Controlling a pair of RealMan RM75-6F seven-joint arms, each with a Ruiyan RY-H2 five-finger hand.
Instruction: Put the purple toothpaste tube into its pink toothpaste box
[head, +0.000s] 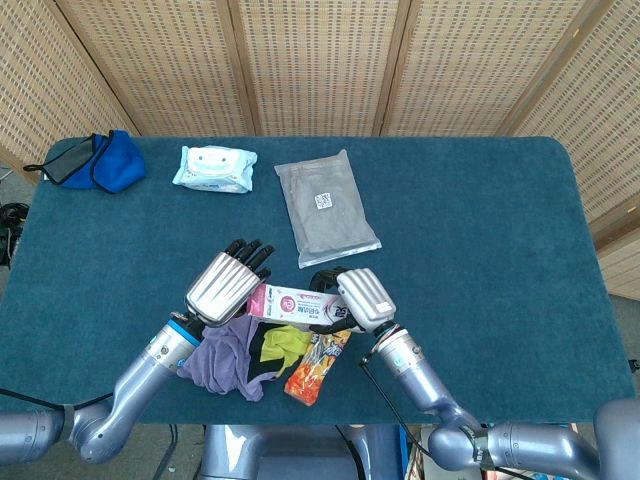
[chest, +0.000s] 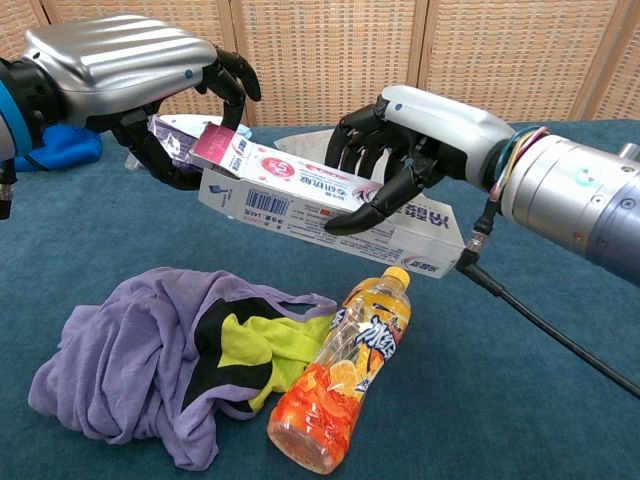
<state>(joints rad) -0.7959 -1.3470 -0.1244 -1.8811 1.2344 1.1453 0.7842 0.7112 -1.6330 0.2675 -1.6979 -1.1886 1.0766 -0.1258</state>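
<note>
The pink toothpaste box (chest: 300, 195) hangs above the table, its far end gripped by my right hand (chest: 420, 130). In the head view the box (head: 295, 305) spans the gap between my right hand (head: 362, 298) and my left hand (head: 222, 285). The box's open flap end points at my left hand (chest: 120, 65). The purple toothpaste tube (chest: 172, 133) lies in that hand's palm, over the thumb, its end at the box's opening. The left fingers arch apart above the flap. How far the tube reaches inside is hidden.
A purple and yellow cloth (chest: 150, 360) and an orange drink bottle (chest: 340, 375) lie right under the box. Farther back are a wipes pack (head: 213, 168), a grey packet (head: 325, 205) and a blue bag (head: 100, 162).
</note>
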